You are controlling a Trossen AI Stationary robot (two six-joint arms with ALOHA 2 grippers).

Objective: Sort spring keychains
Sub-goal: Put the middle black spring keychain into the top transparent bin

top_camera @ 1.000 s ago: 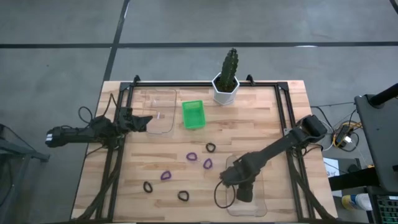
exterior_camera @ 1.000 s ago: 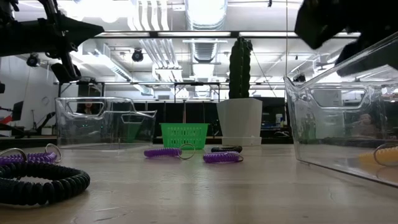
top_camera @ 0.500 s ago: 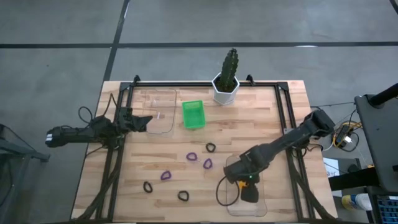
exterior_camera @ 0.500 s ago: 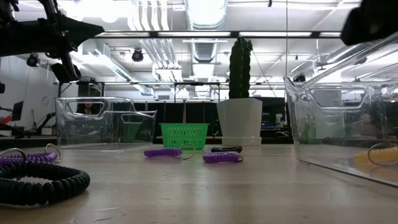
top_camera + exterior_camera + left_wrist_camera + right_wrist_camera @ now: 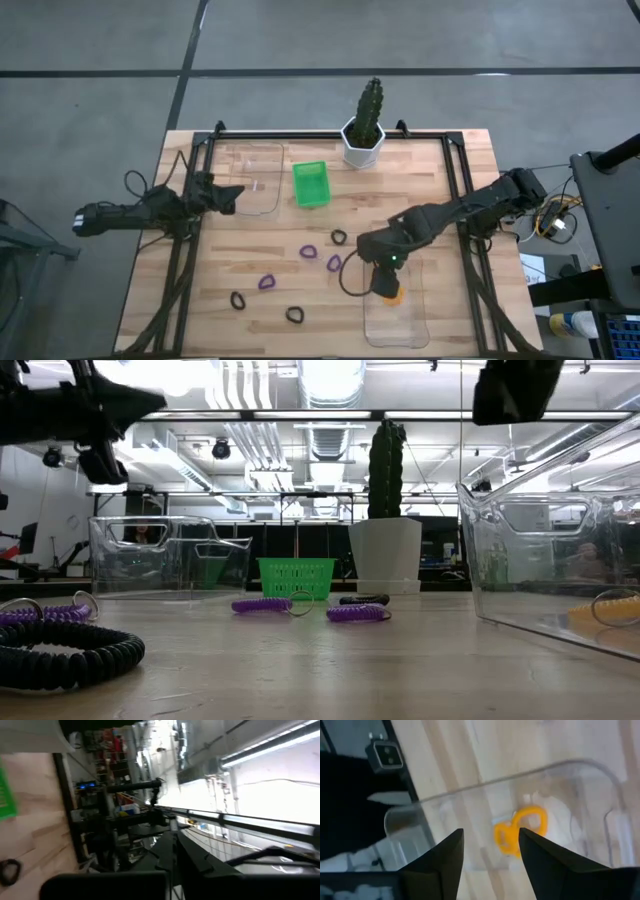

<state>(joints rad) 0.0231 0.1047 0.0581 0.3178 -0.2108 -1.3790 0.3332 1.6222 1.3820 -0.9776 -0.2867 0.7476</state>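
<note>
Orange spring keychains (image 5: 392, 293) lie on the floor of the near right clear tray (image 5: 417, 300); they also show in the right wrist view (image 5: 520, 832) and the low view (image 5: 608, 610). My right gripper (image 5: 383, 268) hovers open above that tray's far end, its fingers (image 5: 445, 862) well above the orange keychains. Purple keychains (image 5: 308, 251), (image 5: 333, 263), (image 5: 266, 282) and black ones (image 5: 339, 237), (image 5: 237, 299), (image 5: 294, 316) lie flat on the wood mid-table. My left gripper (image 5: 235, 195) waits at the left, beside the far clear tray (image 5: 258, 180).
A green bin (image 5: 311, 183) and a potted cactus (image 5: 365, 130) stand near the far edge. A black frame rail (image 5: 455, 190) runs down each side of the table. A dark cable (image 5: 347, 285) loops from the right arm over the tray's left side.
My right gripper has drawn back out of the near right tray, rising and moving toward the far edge and slightly left. The orange keychains it was covering now show on the tray floor. The left arm has kept still.
</note>
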